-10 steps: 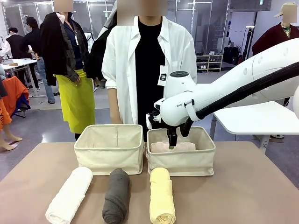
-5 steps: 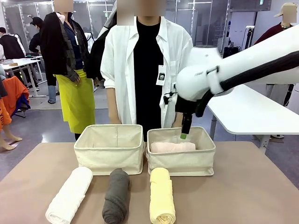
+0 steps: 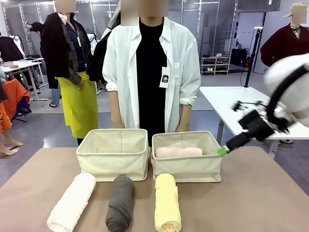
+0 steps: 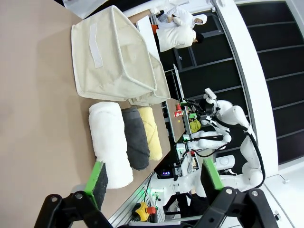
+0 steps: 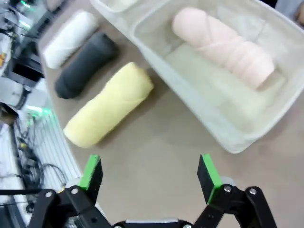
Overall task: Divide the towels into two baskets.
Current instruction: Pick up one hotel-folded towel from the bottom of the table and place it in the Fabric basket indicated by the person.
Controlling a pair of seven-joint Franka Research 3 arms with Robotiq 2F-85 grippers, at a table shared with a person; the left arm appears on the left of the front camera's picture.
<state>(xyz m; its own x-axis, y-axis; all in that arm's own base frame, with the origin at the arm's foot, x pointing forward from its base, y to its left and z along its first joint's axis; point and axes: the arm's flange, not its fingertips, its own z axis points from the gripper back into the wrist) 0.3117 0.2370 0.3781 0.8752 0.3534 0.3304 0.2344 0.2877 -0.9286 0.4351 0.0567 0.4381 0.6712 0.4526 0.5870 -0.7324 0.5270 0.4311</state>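
Two beige baskets stand side by side, the left basket [image 3: 112, 166] and the right basket [image 3: 187, 169]. A pink towel [image 3: 178, 152] lies in the right one. In front of them lie the white towel [image 3: 72, 202], the grey towel [image 3: 120, 202] and the yellow towel [image 3: 167, 203]. My right gripper [image 3: 224, 150] hangs open beside the right basket's right wall, holding nothing. Its wrist view has the gripper [image 5: 149, 173] over bare table, with the pink towel [image 5: 228, 47], yellow towel [image 5: 110, 110], grey towel [image 5: 85, 64] and white towel [image 5: 70, 38] ahead. My left gripper [image 4: 155, 178] is open, well away from the white towel [image 4: 110, 142].
A person in a white shirt [image 3: 152, 67] stands just behind the baskets at the far edge. The brown tabletop [image 3: 260, 193] is bare to the right of the right basket. Other people and a white table [image 3: 231, 99] are farther back.
My right arm has lifted out of the right basket and swung away to the right. The pink towel stays in the basket. The other towels have not moved.
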